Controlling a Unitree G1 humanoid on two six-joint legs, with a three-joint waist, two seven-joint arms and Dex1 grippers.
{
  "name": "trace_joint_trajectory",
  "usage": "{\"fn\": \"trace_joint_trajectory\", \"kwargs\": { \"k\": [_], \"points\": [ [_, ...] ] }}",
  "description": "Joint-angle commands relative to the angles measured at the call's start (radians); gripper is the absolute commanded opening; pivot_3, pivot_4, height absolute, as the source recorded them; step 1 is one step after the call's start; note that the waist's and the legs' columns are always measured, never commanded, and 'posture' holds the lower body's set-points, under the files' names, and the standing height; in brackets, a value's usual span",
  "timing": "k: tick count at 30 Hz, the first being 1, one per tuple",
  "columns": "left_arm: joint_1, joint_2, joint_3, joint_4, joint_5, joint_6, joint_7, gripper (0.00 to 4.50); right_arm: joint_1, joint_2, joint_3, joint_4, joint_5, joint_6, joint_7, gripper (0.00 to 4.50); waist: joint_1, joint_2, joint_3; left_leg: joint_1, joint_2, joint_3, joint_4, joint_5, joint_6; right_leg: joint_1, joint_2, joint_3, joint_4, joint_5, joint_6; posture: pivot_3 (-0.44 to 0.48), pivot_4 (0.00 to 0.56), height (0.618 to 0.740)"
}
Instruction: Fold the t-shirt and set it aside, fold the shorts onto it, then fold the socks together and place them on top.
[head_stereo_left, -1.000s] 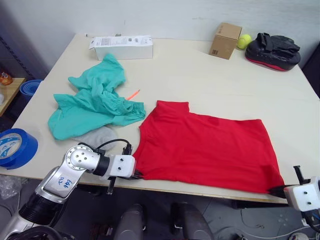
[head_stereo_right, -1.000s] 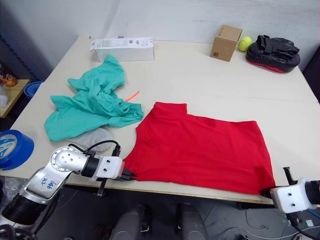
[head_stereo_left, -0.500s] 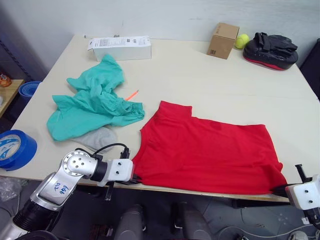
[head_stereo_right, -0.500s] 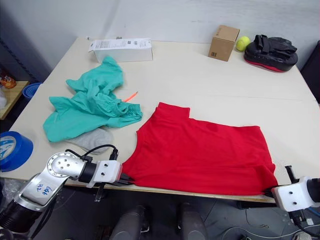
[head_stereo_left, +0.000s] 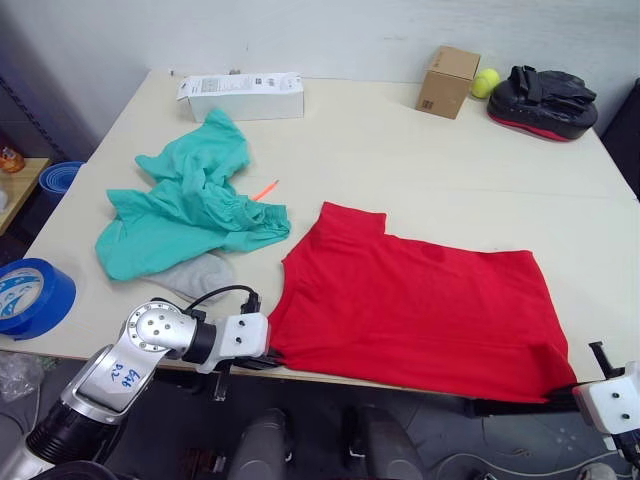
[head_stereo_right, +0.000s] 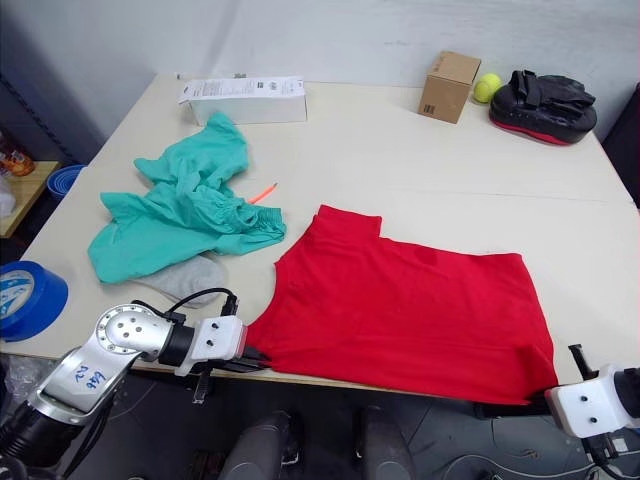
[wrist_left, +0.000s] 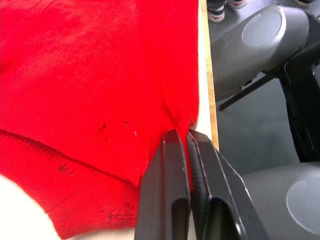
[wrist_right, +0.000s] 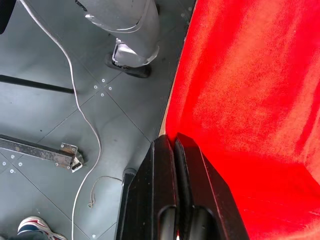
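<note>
1. The t-shirt (head_stereo_left: 415, 305) lies partly folded along the tabletop's (head_stereo_left: 400, 160) near edge. The left gripper (wrist_left: 186, 145) and right gripper (wrist_right: 174, 145) are each pinched tight on a near corner.
2. The shorts (head_stereo_left: 185, 205) sit crumpled toward the left edge, so they and the socks are still to do.

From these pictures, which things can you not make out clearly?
- Socks: a grey cloth lies partly under the shorts; cannot tell if it is one sock or two.
- T-shirt: one of its sleeves is hidden by its own folds.
- White box: print too small to read.
- Right pincer: in the eye views, the t-shirt's corner covers its fingertips.
- Left pincer: the cloth edge it pinches hides the grip.
</note>
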Motion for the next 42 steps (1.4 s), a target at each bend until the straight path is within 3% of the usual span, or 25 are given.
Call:
{"fn": "trace_joint_trajectory", "kwargs": {
  "k": [1,7,9,11,14,17,21,22,25,28,35,42],
  "points": [
    [-0.001,0.019,0.05,-0.047,-0.071,0.051,-0.02,1.54,0.039,-0.019,-0.04,-0.046,0.042,0.035,0.023,0.91,0.0,0.0,0.0,0.0,0.0,0.0,0.0,0.0,0.0,0.0,0.0,0.0,0.0,0.0,0.0,0.0,0.15,0.74],
    [0.012,0.07,0.16,-0.053,-0.213,0.166,-0.06,3.51,0.077,-0.013,-0.125,-0.187,0.171,0.211,0.059,3.04,-0.003,0.0,0.0,0.0,0.0,0.0,0.0,0.0,0.0,0.0,0.0,0.0,0.001,0.001,0.001,0.0,0.15,0.74],
    [-0.014,0.089,0.212,-0.032,-0.283,0.231,-0.079,4.21,0.086,-0.011,-0.177,-0.265,0.265,0.362,0.085,3.81,-0.002,0.0,0.0,0.0,0.001,0.0,0.0,0.0,-0.001,0.0,0.0,0.0,0.001,0.001,0.002,0.0,0.15,0.74],
    [-0.081,0.106,0.258,0.019,-0.366,0.324,-0.101,4.5,0.059,-0.016,-0.226,-0.343,0.396,0.572,0.09,4.47,0.0,0.0,0.0,0.0,0.001,-0.001,0.0,0.001,-0.001,0.0,0.0,-0.001,0.001,0.002,0.004,0.0,0.15,0.74],
    [-0.261,0.093,0.272,0.168,-0.429,0.472,-0.087,4.5,-0.088,-0.035,-0.233,-0.379,0.578,0.884,0.046,4.47,0.002,0.0,0.002,-0.001,0.001,-0.002,0.001,0.003,-0.001,-0.001,0.0,-0.002,0.001,0.002,0.004,0.0,0.15,0.74],
    [-0.444,0.037,0.234,0.326,-0.43,0.576,-0.047,4.5,-0.306,-0.015,-0.16,-0.321,0.624,1.083,-0.031,4.47,0.002,-0.001,0.002,-0.002,0.0,-0.002,0.002,0.003,-0.002,-0.001,0.0,-0.001,0.0,0.002,0.0,0.0,0.15,0.74],
    [-0.645,-0.099,0.159,0.561,-0.341,0.607,0.05,4.5,-0.583,0.053,-0.001,-0.158,0.494,1.209,-0.129,4.47,0.005,-0.002,0.002,-0.005,-0.002,-0.002,0.003,0.005,0.001,-0.003,-0.002,-0.001,-0.001,0.004,0.003,0.0,0.15,0.74],
    [-0.686,-0.13,0.147,0.619,-0.322,0.599,0.064,4.5,-0.644,0.073,0.035,-0.113,0.462,1.243,-0.153,4.47,0.004,-0.002,0.002,-0.005,-0.002,-0.002,0.003,0.004,0.001,-0.002,-0.002,-0.001,0.0,0.009,0.013,0.0,0.15,0.74],
    [-0.792,-0.209,0.125,0.791,-0.271,0.548,0.079,4.5,-0.81,0.141,0.108,0.014,0.386,1.323,-0.21,4.47,0.001,-0.002,0.002,-0.01,-0.002,-0.001,0.004,0.002,-0.001,-0.008,-0.002,-0.002,0.001,0.011,0.016,0.0,0.15,0.74],
    [-0.864,-0.266,0.103,0.935,-0.218,0.477,0.073,4.5,-0.934,0.194,0.15,0.119,0.318,1.378,-0.256,4.47,-0.003,-0.002,0.002,-0.025,-0.001,0.002,0.009,0.006,-0.007,-0.025,0.0,-0.001,0.01,0.011,0.016,0.0,0.15,0.74],
    [-0.947,-0.365,0.095,1.176,-0.123,0.333,0.06,4.5,-1.06,0.239,0.21,0.292,0.166,1.414,-0.319,4.47,-0.002,-0.002,0.003,-0.027,-0.001,0.005,0.018,0.005,-0.007,-0.029,0.001,0.0,0.02,0.007,0.017,0.0,0.15,0.74],
    [-0.971,-0.415,0.097,1.288,-0.054,0.248,0.04,4.5,-1.095,0.236,0.223,0.389,0.118,1.418,-0.234,4.47,-0.003,-0.002,0.003,-0.026,-0.003,0.006,0.023,0.001,0.001,-0.029,-0.002,0.002,0.027,0.008,0.019,0.0,0.15,0.74]
  ]
}}
